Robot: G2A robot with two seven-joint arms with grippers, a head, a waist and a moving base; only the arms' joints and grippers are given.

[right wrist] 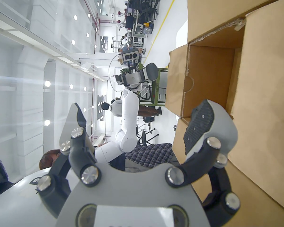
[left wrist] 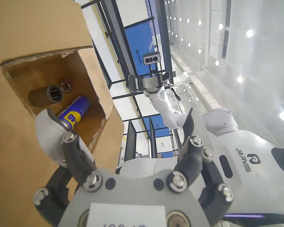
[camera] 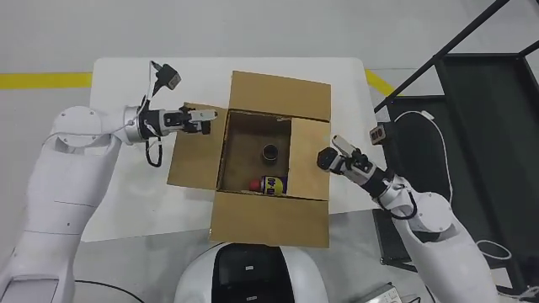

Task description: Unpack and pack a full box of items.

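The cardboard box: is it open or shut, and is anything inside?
Open. The cardboard box has its flaps folded outward, and a blue spray can and a dark metal tube sit inside.

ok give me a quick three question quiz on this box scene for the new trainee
1. True or false: the spray can lies inside the box.
2. What do the left fingers hold? A) the can B) a bottle C) nothing
3. Fill in: the right fingers are ____ (open or shut).
Key: 1 true; 2 C; 3 open.
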